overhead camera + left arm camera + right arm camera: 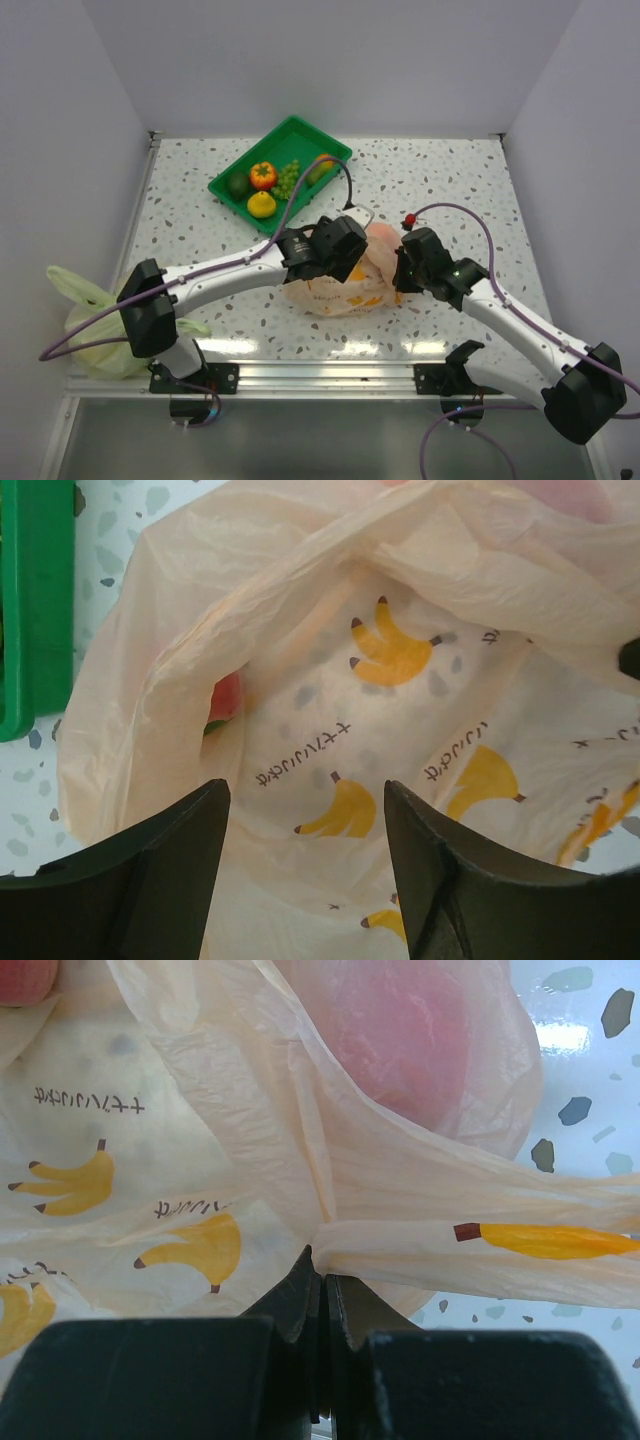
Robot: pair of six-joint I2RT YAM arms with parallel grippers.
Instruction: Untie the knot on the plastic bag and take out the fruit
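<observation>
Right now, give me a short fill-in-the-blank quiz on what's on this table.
1. The bag is printed with yellow ____.
2. The right gripper is ____ on the bag's film.
3. The left gripper hangs over the bag with its jaws ____.
4. The grapes lie in a ____ tray.
Missing words: bananas; shut; open; green.

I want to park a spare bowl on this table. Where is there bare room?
Bare tabletop: right of the green tray up to the right wall, and left of the tray. Crowded: the middle, where the left arm and right arm meet over the plastic bag.
</observation>
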